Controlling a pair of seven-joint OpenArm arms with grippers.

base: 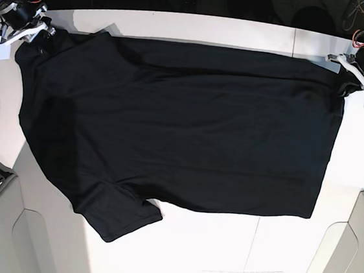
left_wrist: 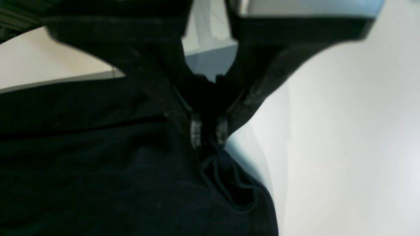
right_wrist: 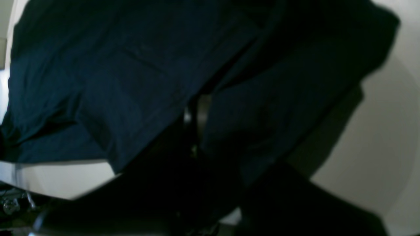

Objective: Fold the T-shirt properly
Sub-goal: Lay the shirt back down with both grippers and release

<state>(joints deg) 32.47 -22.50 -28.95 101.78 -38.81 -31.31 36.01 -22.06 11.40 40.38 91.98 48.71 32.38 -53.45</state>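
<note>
In the left wrist view, the left pincer (left_wrist: 208, 131) is seen pressed together on a bunched edge of the black T-shirt (left_wrist: 98, 170), with a small fold of cloth hanging just below the fingertips (left_wrist: 196, 129). The white tabletop (left_wrist: 344, 131) lies to the right of the cloth.

In the right wrist view, the T-shirt (right_wrist: 137, 75) fills most of the picture above the tabletop (right_wrist: 387, 137). The right pincer (right_wrist: 197, 118) is largely hidden in dark cloth; whether it is pinching cannot be told here.

In the base view, the T-shirt (base: 183, 123) is spread flat on the tabletop (base: 222, 251), its long axis running left to right. One sleeve points toward the near left. The left pincer (base: 342, 76) is at the far right corner, the right pincer (base: 39, 35) at the far left corner, each at the cloth's edge.
</note>
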